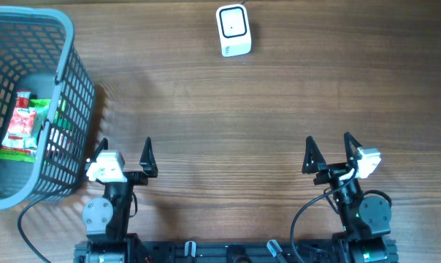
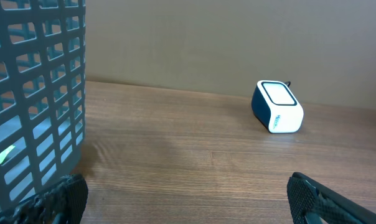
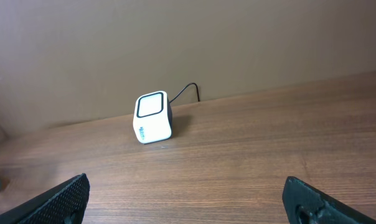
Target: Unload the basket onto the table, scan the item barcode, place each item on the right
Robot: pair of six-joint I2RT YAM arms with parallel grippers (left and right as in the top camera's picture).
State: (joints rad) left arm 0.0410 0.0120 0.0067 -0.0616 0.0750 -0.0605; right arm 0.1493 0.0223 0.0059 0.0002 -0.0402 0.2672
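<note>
Our left claw (image 1: 125,145) and right claw (image 1: 328,140) both gape empty; we'd pinch the packet (image 1: 20,124) in the left basket (image 1: 76,102) by an edge, judging it light, crinkly and slippery.

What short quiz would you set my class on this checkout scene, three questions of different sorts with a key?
1. True or false: the left gripper and the right gripper are both open and empty.
2. Fill in: seen from the arms, the white scanner stands near the ___ edge of the table.
3. Where do the packets lie? A: in the basket. B: beside the scanner. C: between the arms.
Key: 1 true; 2 far; 3 A.
</note>
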